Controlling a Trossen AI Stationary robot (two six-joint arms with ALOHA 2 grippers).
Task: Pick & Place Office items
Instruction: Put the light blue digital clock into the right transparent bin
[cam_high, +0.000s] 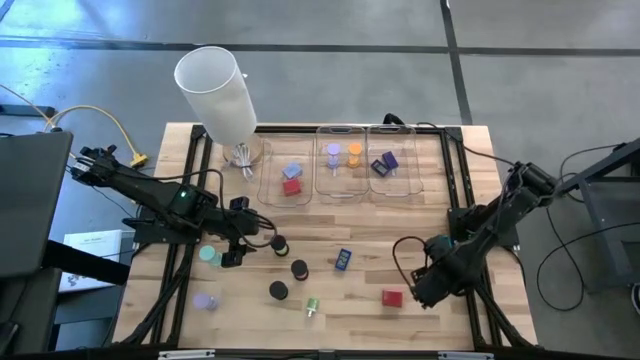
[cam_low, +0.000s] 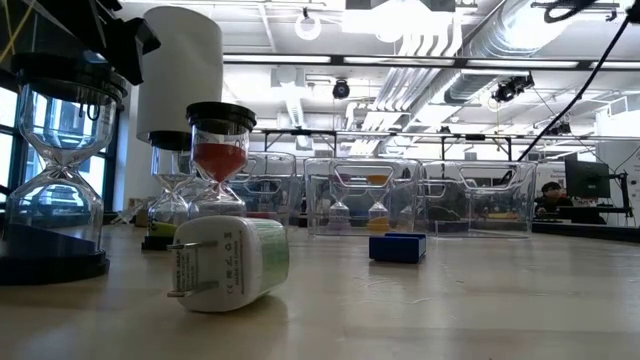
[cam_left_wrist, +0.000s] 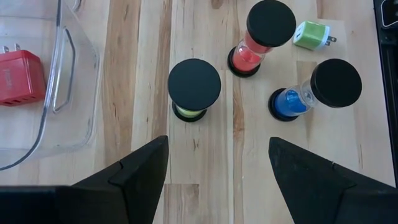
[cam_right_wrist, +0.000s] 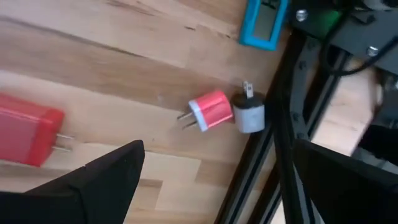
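Hiding the timers' glass necks (cam_high: 279, 244), black caps face the overhead camera.

My wooden table (cam_high: 360, 300) carries three clear trays (cam_high: 338, 165), black-capped sand timers (cam_left_wrist: 194, 90) ahead of my left jaws, and scattered plug adapters (cam_left_wrist: 313, 35).

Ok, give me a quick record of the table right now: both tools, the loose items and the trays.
left tool: open, empty, facing the green sand timer
right tool: open, empty, near the red charger
also loose on table: red sand timer, blue sand timer, green charger, blue block
clear trays: three in a row, each holding items
white cylinder: beside the left tray
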